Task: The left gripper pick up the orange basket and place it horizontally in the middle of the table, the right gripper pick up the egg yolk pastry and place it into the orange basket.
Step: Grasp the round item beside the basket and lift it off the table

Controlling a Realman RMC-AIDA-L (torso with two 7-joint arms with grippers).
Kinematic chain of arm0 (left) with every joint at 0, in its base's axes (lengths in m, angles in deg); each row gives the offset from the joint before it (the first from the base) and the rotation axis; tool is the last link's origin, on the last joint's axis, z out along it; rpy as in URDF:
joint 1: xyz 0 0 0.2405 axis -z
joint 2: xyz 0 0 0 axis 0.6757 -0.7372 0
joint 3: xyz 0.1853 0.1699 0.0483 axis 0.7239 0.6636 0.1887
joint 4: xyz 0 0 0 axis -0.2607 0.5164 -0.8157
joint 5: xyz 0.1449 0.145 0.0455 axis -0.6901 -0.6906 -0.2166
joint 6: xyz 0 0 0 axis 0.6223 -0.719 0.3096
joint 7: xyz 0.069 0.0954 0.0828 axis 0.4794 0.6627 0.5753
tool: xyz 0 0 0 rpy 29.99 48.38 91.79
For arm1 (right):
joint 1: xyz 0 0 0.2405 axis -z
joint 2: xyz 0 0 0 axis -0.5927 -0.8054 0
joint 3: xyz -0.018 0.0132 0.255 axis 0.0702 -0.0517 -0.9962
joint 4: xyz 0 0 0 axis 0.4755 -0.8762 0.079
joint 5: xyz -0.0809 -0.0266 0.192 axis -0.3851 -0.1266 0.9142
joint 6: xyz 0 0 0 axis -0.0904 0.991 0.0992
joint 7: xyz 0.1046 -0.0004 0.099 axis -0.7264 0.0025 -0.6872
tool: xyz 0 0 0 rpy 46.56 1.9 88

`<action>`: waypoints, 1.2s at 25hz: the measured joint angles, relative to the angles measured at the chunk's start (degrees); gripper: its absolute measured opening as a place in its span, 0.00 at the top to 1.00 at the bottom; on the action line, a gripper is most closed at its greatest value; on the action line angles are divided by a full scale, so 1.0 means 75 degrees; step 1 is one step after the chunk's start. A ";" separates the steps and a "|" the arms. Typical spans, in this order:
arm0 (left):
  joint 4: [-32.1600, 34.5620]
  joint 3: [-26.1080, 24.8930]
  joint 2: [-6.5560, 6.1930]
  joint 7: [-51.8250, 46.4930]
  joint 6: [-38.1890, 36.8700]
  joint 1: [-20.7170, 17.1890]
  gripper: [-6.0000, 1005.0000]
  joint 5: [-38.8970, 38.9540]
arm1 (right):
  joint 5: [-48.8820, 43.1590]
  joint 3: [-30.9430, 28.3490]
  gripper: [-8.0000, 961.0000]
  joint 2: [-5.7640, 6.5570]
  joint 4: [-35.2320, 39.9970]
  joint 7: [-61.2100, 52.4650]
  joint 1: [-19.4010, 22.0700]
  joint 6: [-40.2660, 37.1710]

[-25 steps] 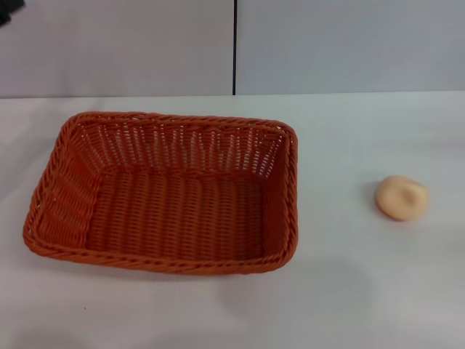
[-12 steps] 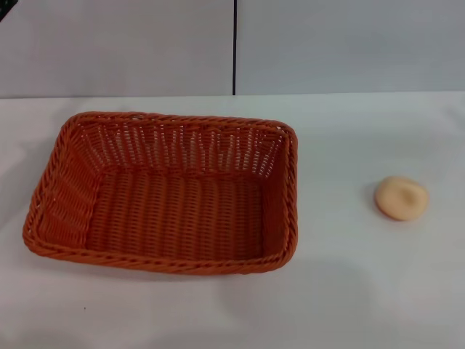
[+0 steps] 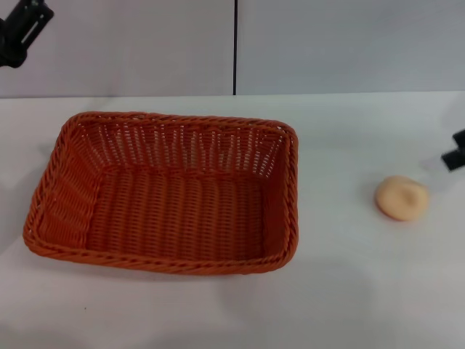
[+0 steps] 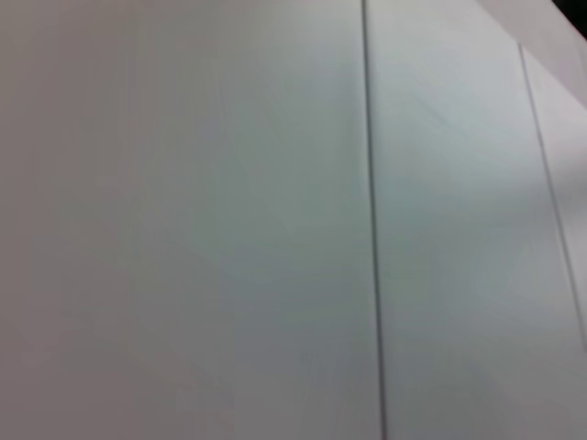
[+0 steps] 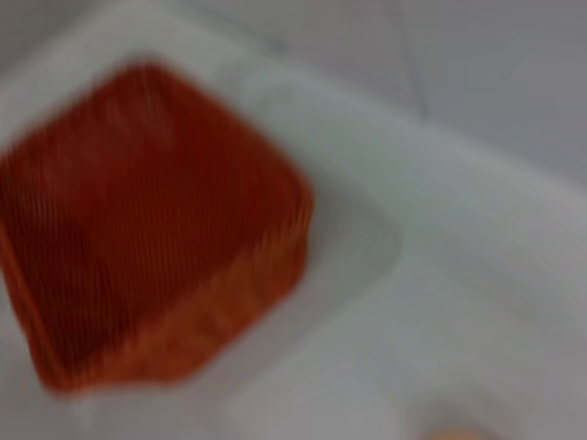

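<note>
Peach egg yolk pastry sits just below-left of the right gripper, whose grip I can't tell.

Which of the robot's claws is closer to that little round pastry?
The right gripper, at the table's right edge just past the egg yolk pastry. The left gripper hangs far off, beyond the orange basket.

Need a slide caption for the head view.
Empty basket on table, pastry to its right; left gripper and right gripper at frame edges.
</note>
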 joint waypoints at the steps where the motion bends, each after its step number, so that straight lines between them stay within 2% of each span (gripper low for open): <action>1: -0.0020 0.0070 0.0000 0.0008 -0.0033 0.0002 0.28 0.0008 | -0.0169 0.0236 0.32 -0.0092 0.0113 -0.0012 -0.0032 -0.0001; 5: -0.0036 0.0154 0.0004 -0.0003 -0.0119 0.0002 0.28 0.0034 | -0.0901 0.0813 0.32 -0.0542 0.0580 -0.0025 -0.0140 0.0066; 6: -0.0044 0.0155 0.0008 -0.0007 -0.0133 0.0001 0.28 0.0034 | -0.1322 0.0945 0.32 -0.0738 0.0642 -0.0016 -0.0227 0.0211; 7: -0.0044 0.0155 0.0008 -0.0007 -0.0133 0.0001 0.28 0.0034 | -0.1322 0.0945 0.32 -0.0738 0.0642 -0.0016 -0.0227 0.0211; 11: -0.0157 0.0158 -0.0001 -0.0001 -0.0267 -0.0005 0.28 0.0055 | -0.1945 0.1282 0.32 -0.1000 0.0556 0.0027 -0.0361 0.0836; 21: -0.0303 0.0143 -0.0002 -0.0006 -0.0369 -0.0014 0.28 0.0059 | -0.1960 0.1675 0.32 -0.1220 -0.0073 0.0090 -0.0448 0.1771; 30: -0.0323 0.0154 0.0000 -0.0001 -0.0388 0.0019 0.28 0.0065 | -0.1946 0.1839 0.40 -0.1316 -0.0734 0.0208 -0.0555 0.2227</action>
